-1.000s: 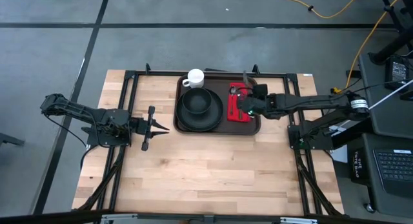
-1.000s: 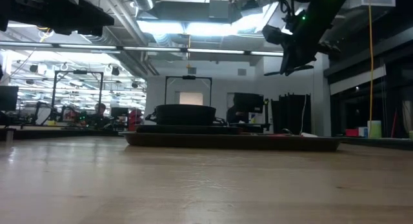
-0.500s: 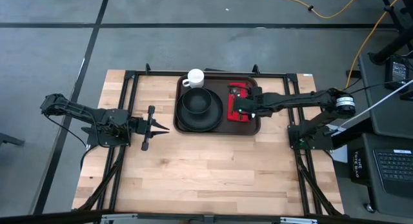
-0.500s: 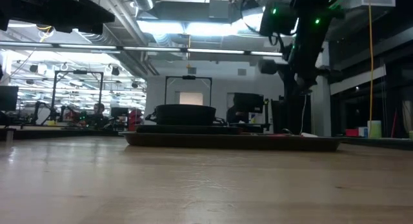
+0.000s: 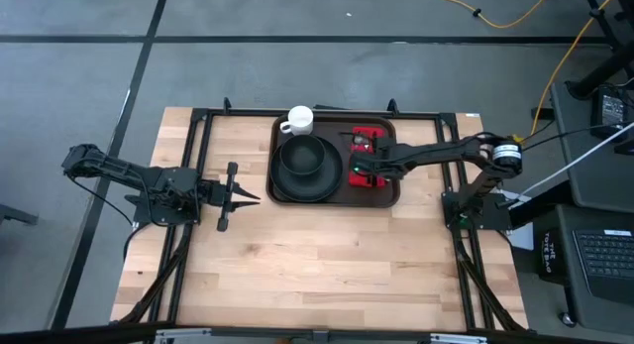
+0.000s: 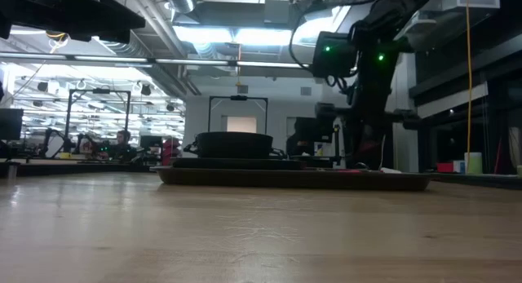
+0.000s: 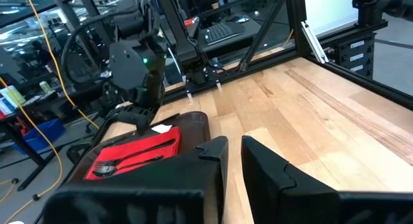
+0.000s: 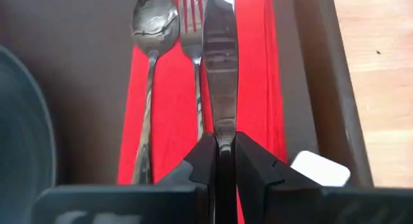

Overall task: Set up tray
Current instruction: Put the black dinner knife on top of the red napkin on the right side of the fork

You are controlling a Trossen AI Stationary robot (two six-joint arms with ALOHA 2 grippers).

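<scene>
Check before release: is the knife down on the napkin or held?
Held: right gripper is shut on the knife handle over the red napkin; contact cannot be told.

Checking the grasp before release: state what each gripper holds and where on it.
The right gripper holds a knife by its handle end, over the red napkin. The left gripper holds nothing.

plate left, napkin right, both in tray

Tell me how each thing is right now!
tray: flat on table, loaded
knife: pinched by right pincer, over napkin
spoon, fork: lying on red napkin
bowl: upright on plate
mug: upright
left pincer: nearly shut, empty
</scene>
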